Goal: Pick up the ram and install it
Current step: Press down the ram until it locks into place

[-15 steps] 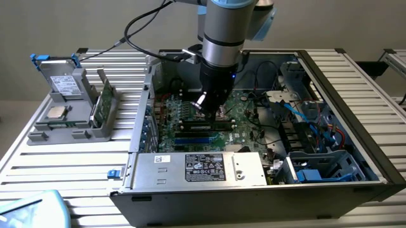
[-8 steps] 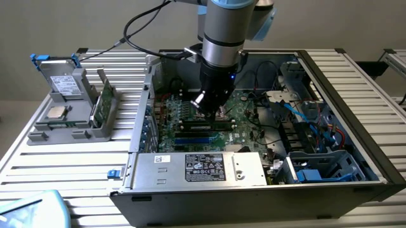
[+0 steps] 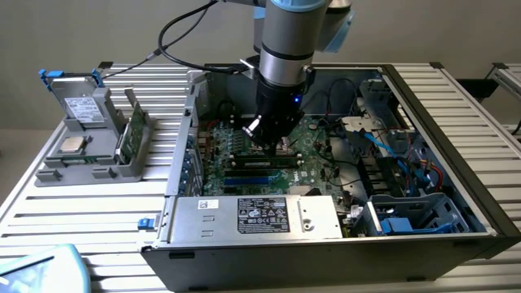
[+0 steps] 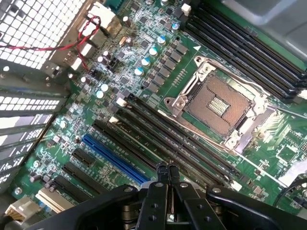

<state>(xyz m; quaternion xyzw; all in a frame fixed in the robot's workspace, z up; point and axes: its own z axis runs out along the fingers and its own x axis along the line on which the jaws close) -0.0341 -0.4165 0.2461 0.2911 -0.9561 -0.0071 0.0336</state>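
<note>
Clenched with its two fingertips pressed together and nothing between them, the gripper [image 4: 166,173] hangs low over the motherboard [image 4: 144,86] inside the open computer case [image 3: 456,177]. In the exterior view the gripper [image 3: 273,141] sits at the centre of the frame, just above the ram [image 3: 265,162], a long dark stick lying horizontally among the black memory slots, directly beneath the tool. Whether the stick is fully seated in its slot cannot be told.

From the wrist view, the shut fingertips point toward a group of long black slots [image 4: 172,139] that run diagonally across the board, next to a blue slot [image 4: 115,160]. An open processor socket [image 4: 220,103] with its metal frame lies beyond those slots, and another bank of black slots [image 4: 244,48] lies past it.

At the lower middle of the exterior view, a grey power supply [image 3: 252,217] with a label fills the near part of the case. On the slatted surface [image 3: 82,213], at the exterior view's left, stands a grey holder [image 3: 85,143] with a silver processor chip [image 3: 72,144] and an upright green card [image 3: 130,134].
</note>
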